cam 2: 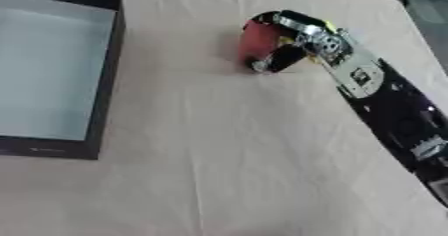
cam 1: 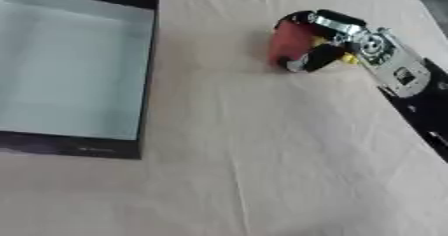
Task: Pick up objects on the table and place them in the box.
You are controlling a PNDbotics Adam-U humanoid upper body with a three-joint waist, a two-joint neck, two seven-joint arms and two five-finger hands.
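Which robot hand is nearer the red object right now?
Right. The right robot hand is curled round the red object on the table's far side. The left robot hand shows in neither view.

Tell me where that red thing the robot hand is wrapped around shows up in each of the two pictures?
Left eye view: red object, upper right of centre, inside the right hand.
Right eye view: just right of centre, near the top.
Shared landmark: the dark-walled box at the left edge in both views.
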